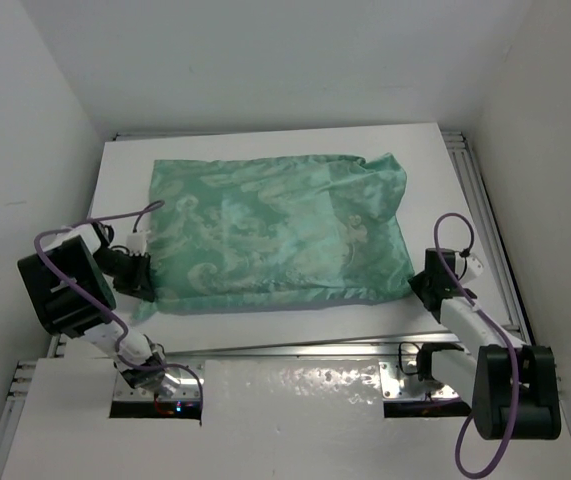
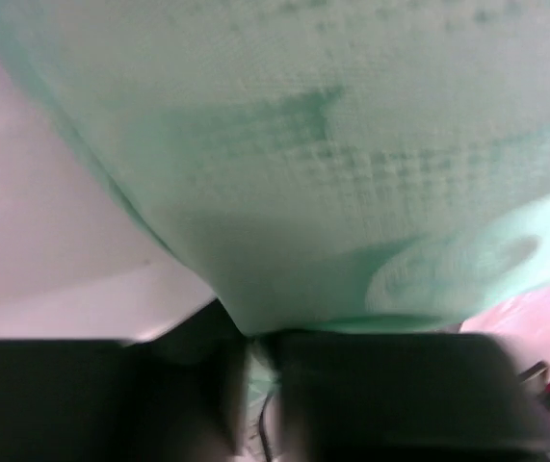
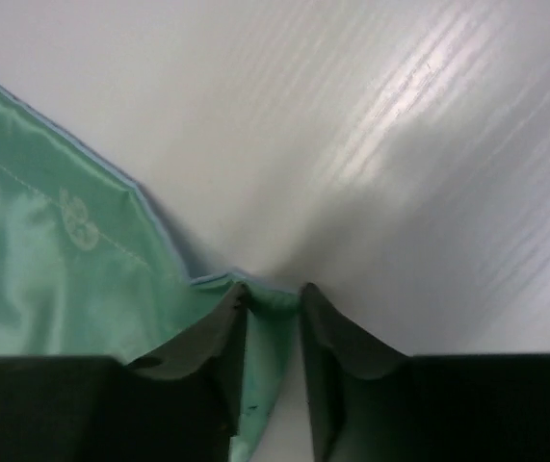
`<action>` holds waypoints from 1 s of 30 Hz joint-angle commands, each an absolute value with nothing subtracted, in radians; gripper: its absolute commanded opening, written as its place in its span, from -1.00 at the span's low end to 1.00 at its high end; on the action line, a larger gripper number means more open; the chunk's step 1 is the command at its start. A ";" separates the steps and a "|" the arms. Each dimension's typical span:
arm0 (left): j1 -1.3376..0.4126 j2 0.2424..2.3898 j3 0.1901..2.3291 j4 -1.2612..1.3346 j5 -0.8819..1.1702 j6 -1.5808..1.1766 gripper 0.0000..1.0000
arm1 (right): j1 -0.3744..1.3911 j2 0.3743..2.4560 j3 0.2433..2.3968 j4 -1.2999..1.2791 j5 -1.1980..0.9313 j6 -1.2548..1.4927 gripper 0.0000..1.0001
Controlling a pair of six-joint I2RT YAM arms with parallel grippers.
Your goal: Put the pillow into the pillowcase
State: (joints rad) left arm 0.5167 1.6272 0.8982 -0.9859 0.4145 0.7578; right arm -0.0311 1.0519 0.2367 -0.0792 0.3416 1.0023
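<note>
The shiny sea-green patterned pillowcase (image 1: 277, 230) lies filled out flat on the white worktop (image 1: 265, 330). The left hand (image 1: 145, 285) pinches its near-left corner, fingers nearly together. The right hand (image 3: 273, 361) pinches the near-right corner, cloth between its narrowly parted fingers (image 3: 212, 346).

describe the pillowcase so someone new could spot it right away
On the white table, between the two arms, lies the pillowcase: a big, puffy, shiny sea-green cloth rectangle with a faint swirling pattern. It is the only coloured thing there, its near corners at the left claw and right claw.
</note>
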 commanded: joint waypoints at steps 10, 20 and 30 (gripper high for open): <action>0.512 1.608 0.974 -0.976 0.469 0.778 -1.00 | -0.032 1.040 0.160 -0.176 0.252 1.095 0.01; 0.512 1.611 1.017 -1.000 0.476 0.772 -1.00 | -0.029 0.859 0.202 -0.406 0.250 1.135 0.35; 0.514 1.615 1.019 -0.999 0.466 0.772 -1.00 | -0.018 0.629 0.203 -0.485 0.325 1.071 0.39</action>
State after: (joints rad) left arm 0.5167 1.6470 0.9836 -1.0065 0.4381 0.7547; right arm -0.0242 0.6281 0.2077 -0.4644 0.3004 1.1015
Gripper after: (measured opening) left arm 0.008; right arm 0.683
